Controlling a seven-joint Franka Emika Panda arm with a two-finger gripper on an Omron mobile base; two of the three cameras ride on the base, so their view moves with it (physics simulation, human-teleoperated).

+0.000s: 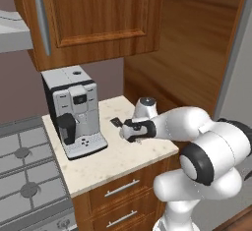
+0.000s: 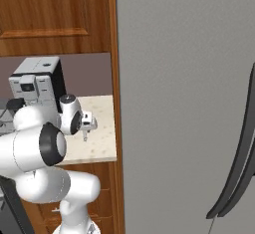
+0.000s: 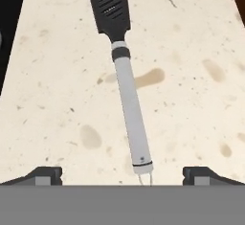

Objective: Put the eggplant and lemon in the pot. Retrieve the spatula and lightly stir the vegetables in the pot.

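The spatula [image 3: 125, 83] lies flat on the speckled beige counter [image 3: 191, 99], its black slotted blade at the top of the hand view and its grey handle running down toward me. My gripper [image 3: 123, 175] hovers over the handle's end, open, with one fingertip on either side and nothing held. From the left base view, the spatula's blade [image 1: 116, 122] pokes out from under the gripper [image 1: 127, 134], which hangs over the counter's right part. The right base view has the gripper [image 2: 85, 134] pointing down at the counter. The pot, eggplant and lemon are out of view.
A grey coffee machine [image 1: 74, 112] stands on the counter left of the gripper. A stove [image 1: 24, 176] adjoins the counter on the left. Wooden cabinets [image 1: 93, 18] hang above, a tall wood panel [image 1: 187, 53] closes the right, and a grey fridge [image 2: 189, 103] stands beyond it.
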